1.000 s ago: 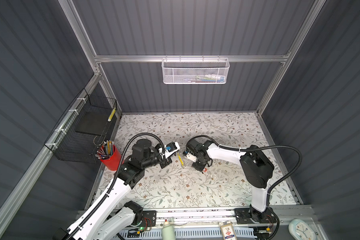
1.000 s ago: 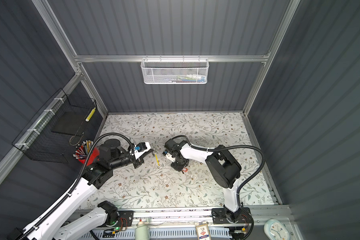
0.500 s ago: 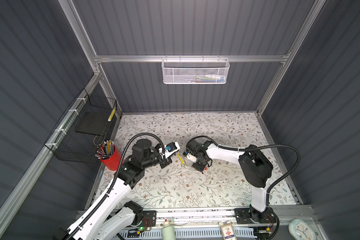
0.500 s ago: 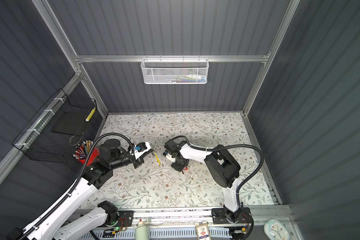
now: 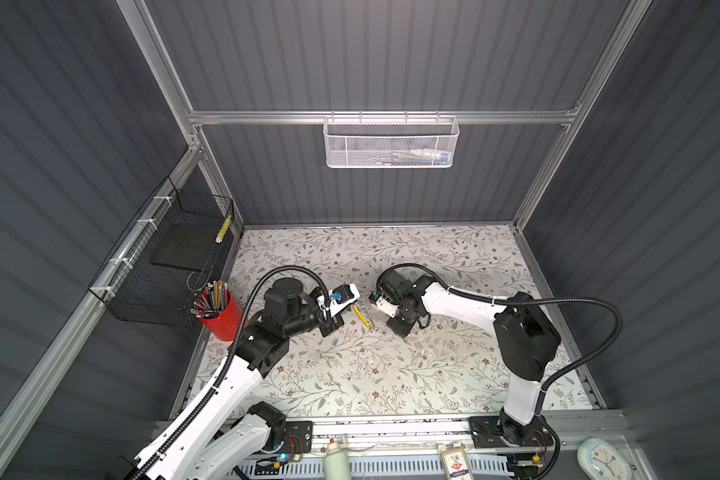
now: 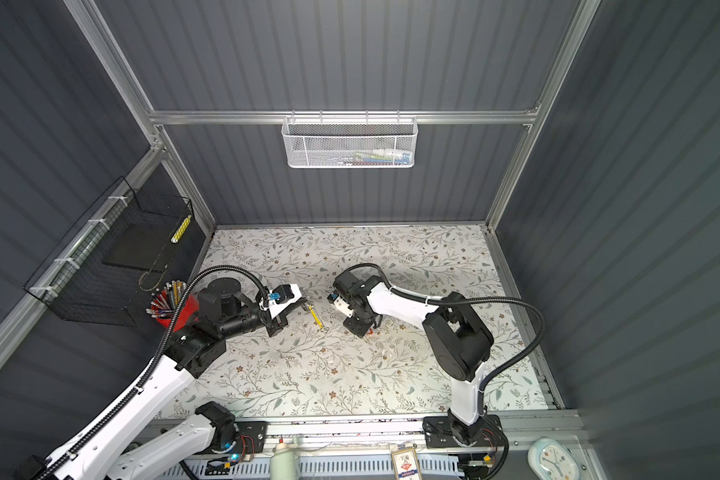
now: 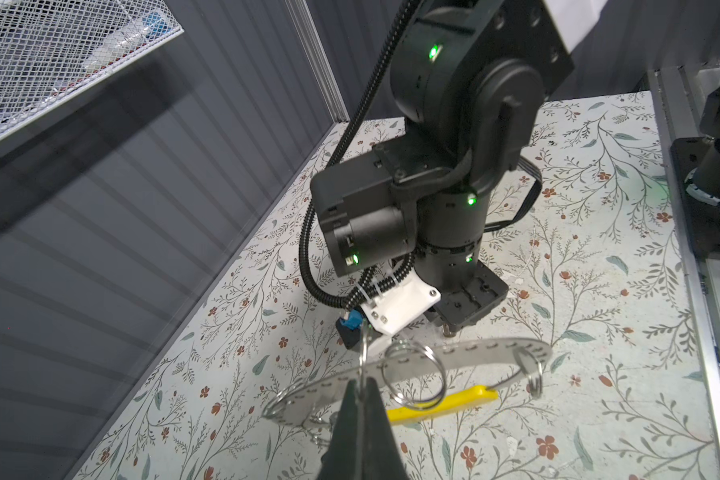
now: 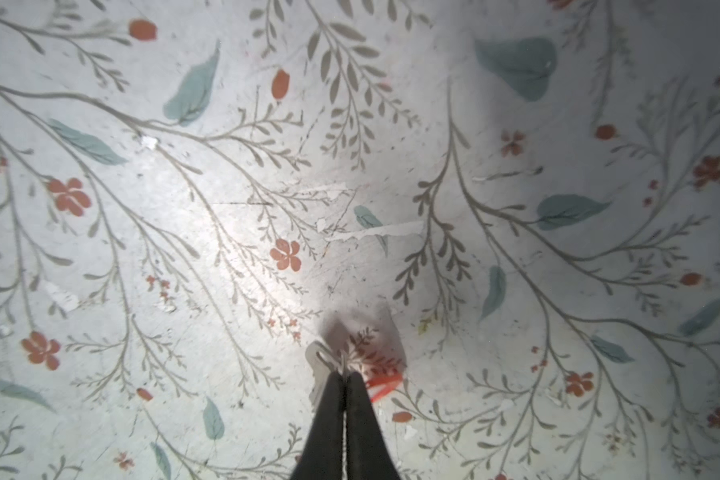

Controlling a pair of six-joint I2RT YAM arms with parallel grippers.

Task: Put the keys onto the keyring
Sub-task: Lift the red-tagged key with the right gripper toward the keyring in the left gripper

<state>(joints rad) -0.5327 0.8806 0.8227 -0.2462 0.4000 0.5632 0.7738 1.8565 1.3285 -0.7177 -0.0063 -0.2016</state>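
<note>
Two grippers met at the middle of the floral table (image 5: 350,374), one on each half of the job. The left gripper (image 7: 360,388), jaws pressed together, pinched the keyring (image 7: 474,353) at a thin wire loop on its grey studded band. Whether the hoop rested on the surface or hung just above it could not be told.

The right gripper (image 8: 344,374) pointed straight down just beside the hoop. Its fingertips were closed tight and appeared to nip the red-tagged key (image 8: 319,361) low against the table, with the red tag (image 8: 385,384) beside them.

In both top views the key lay to the right of the keyring, near it but apart. The yellow segment (image 5: 361,318) ran from far left to near right between the two grippers, so the hoop lay broadside to the key. The right arm was plainly the nearer carrier, and its likely path ran leftward to the ring. Neither the hoop's opening nor the second key could be made out.
</note>
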